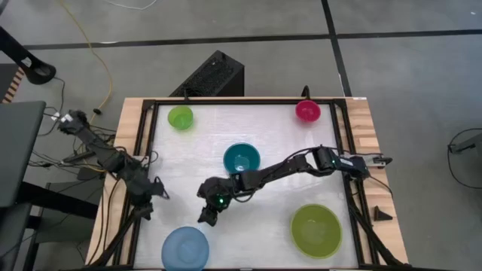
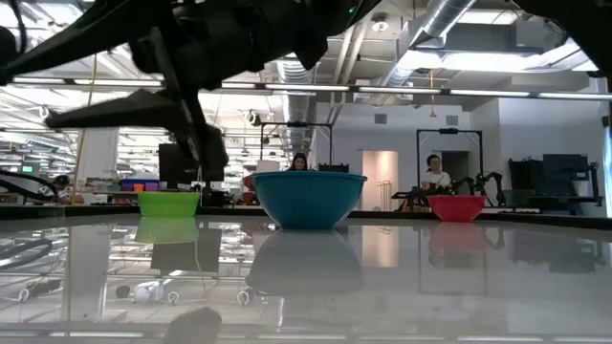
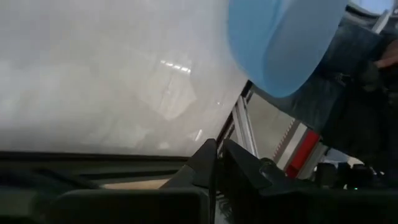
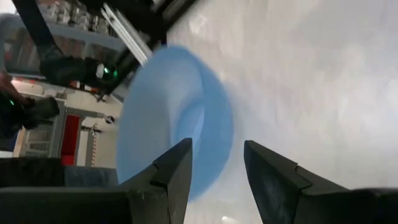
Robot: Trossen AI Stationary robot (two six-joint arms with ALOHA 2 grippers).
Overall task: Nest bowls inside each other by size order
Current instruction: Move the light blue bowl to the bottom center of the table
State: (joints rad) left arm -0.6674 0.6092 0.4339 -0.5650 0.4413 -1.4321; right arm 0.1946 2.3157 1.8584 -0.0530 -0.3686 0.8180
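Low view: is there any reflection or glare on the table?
Low view: the glossy table mirrors the teal bowl, lime bowl and pink bowl; an arm overhead is a backlit silhouette. Left wrist view: a light patch glares on the table.

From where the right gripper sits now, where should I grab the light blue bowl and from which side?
Take the light blue bowl by its rim, on the edge nearest the right gripper, coming down from above with one finger inside the wall and one outside. It sits upright and empty near the table's front edge, apart from the other bowls, so the thin rim is probably the only part the open fingers can span.
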